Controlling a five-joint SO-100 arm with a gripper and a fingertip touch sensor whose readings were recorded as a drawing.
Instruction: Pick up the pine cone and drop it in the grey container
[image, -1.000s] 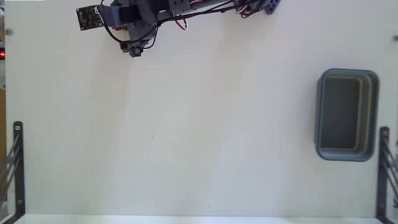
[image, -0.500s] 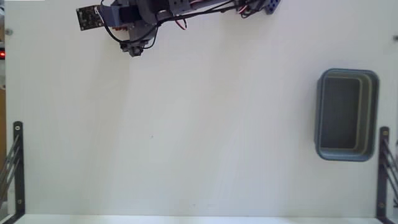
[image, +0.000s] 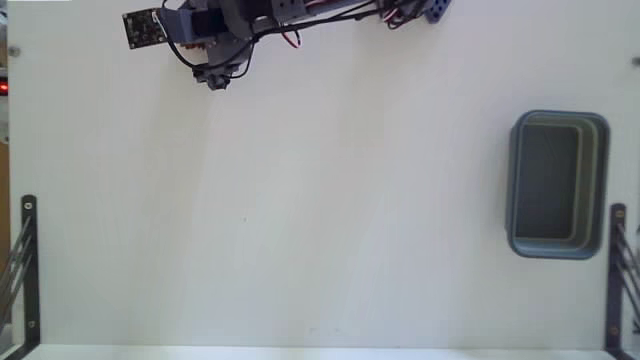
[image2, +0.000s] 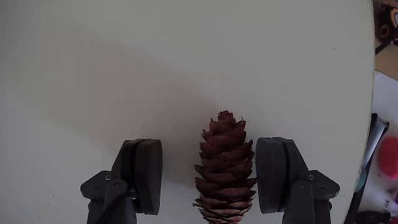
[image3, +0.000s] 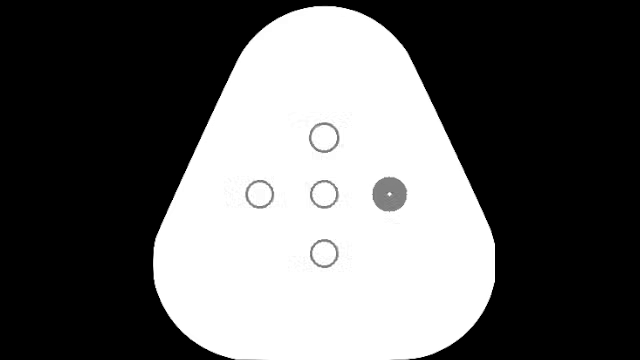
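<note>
Reddish-brown and rough with overlapping scales, the pine cone lies on the white table between the two dark fingers of the gripper in the wrist view. Its long axis runs up the picture, along the fingers and not across them, with the tapered tip pointing away from the camera. The jaws stand wide apart, holding nothing; the cone sits closer to the finger on the right of that view, almost touching it, with a clear gap on the other side. My judgement is that a plain closing would catch it across its narrow width. In the fixed view the arm is at the top left, well apart from the grey container at the right edge; there the cone is hidden under the arm.
</note>
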